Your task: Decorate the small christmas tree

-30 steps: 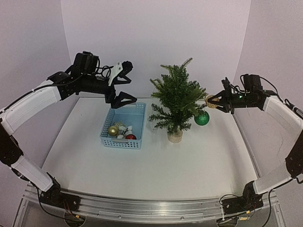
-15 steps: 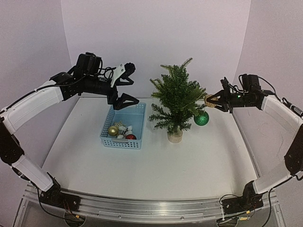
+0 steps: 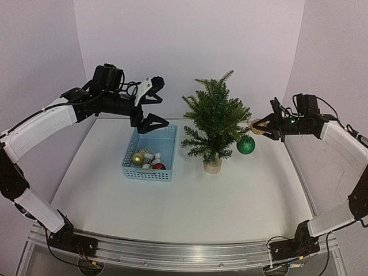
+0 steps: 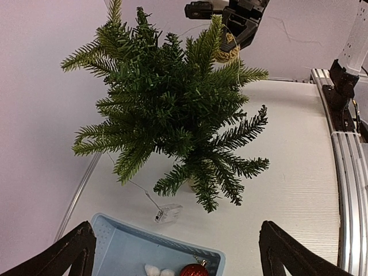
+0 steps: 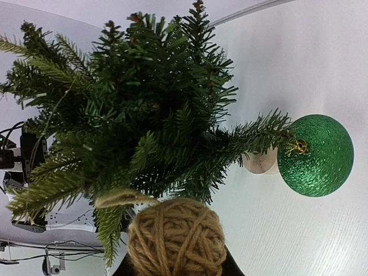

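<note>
The small christmas tree (image 3: 217, 118) stands mid-table on a round pale base (image 3: 213, 166); it also fills the left wrist view (image 4: 167, 103) and the right wrist view (image 5: 132, 109). A green glitter ball (image 3: 245, 145) hangs from a right-hand branch (image 5: 315, 155). My right gripper (image 3: 260, 125) is shut on a brown twine ball (image 5: 176, 237) at the tree's right side; its twine loop (image 5: 118, 198) touches a branch. My left gripper (image 3: 150, 102) is open and empty above the blue basket's (image 3: 134, 147) far end, left of the tree.
The blue basket holds a gold ball (image 3: 137, 158), a red ball (image 3: 158, 167) and white puffs (image 3: 152, 157). A small clear battery box (image 4: 167, 213) on a thin wire lies between basket and tree. Purple walls stand close behind and at the sides.
My left gripper barely moved, staying over the basket. My right gripper with the twine ball shifted slightly, staying at the tree's right side; the green ball swung a little.
</note>
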Available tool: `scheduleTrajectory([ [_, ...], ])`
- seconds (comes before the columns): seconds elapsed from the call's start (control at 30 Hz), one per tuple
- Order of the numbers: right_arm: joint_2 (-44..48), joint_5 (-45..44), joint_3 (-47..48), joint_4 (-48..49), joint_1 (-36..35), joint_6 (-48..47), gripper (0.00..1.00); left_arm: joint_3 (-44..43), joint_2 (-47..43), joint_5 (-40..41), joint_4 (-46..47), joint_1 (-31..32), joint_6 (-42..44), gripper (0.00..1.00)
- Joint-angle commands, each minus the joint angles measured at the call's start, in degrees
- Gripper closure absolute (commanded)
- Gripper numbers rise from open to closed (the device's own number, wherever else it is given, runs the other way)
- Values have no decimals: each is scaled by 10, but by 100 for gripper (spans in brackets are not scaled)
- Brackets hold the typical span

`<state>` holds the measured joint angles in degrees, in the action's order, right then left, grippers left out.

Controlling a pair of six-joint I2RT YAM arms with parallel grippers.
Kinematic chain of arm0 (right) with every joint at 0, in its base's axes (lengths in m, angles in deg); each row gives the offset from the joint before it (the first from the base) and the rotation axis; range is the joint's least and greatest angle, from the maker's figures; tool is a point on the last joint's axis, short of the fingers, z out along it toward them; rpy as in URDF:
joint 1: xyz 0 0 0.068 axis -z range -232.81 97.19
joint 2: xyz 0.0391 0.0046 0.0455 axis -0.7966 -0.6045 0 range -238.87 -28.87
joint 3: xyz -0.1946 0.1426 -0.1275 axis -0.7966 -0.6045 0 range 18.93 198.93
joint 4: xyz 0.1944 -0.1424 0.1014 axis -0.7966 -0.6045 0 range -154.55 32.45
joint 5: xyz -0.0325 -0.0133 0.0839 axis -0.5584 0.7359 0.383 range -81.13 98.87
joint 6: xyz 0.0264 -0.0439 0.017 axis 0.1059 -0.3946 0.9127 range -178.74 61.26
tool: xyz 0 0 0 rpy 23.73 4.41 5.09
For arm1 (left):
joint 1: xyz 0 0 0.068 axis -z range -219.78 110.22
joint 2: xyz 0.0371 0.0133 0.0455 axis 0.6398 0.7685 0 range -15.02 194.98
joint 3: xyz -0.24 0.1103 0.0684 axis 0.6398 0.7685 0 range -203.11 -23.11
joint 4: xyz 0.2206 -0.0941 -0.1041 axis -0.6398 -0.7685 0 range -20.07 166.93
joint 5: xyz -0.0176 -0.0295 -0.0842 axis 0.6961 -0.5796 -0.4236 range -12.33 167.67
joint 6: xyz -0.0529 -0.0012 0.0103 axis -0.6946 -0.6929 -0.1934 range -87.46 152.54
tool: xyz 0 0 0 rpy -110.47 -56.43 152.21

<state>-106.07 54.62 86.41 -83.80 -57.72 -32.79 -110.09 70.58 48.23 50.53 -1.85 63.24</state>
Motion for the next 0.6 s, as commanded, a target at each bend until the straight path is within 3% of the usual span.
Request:
scheduleTrajectory([
  [0.0, 59, -21, 7, -9, -1, -20, 100, -27, -3, -12, 14, 1, 22, 3],
  [0.3, 94, -77, 89, -90, 2, -73, 100, -120, 52, -11, 11, 25, 88, 7],
  [0.57, 89, -50, 136, -97, 2, -88, 100, -220, 129, -57, 36, 63, 16, 16],
])
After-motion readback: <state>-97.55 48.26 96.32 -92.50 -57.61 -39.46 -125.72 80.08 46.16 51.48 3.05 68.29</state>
